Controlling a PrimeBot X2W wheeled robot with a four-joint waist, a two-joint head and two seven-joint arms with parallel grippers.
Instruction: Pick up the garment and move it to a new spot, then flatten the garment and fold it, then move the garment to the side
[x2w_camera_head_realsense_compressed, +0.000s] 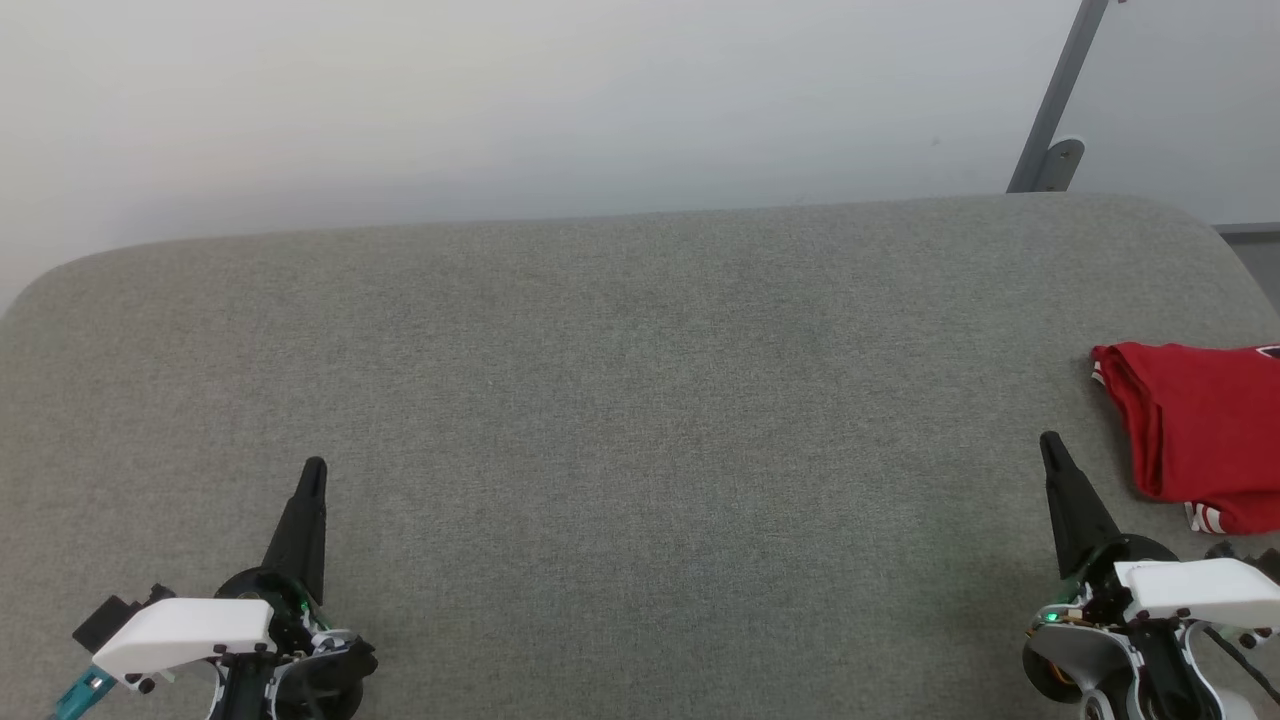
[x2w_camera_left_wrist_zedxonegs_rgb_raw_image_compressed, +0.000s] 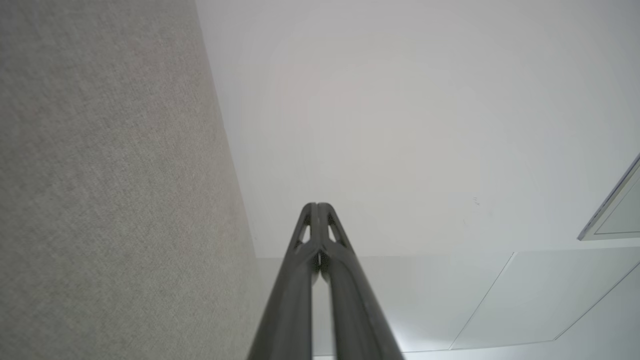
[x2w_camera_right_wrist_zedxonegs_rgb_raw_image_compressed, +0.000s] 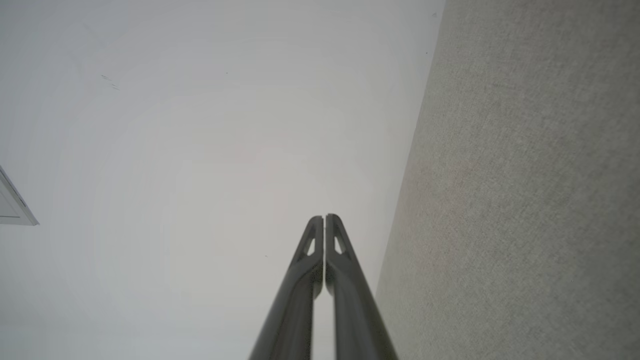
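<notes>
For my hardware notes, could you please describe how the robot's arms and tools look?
The left tool and right tool have long, dark, tapering fingers with triangular cut-outs near the tips. White covers top black wrist housings; a teal part sits by the left, a black cable and green light by the right.

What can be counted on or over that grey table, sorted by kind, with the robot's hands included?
red jersey T-shirt, lying at the right edge of the grey table: 1
robot hands, both shut and empty: 2 (left hand, right hand)
Total: 3
</notes>
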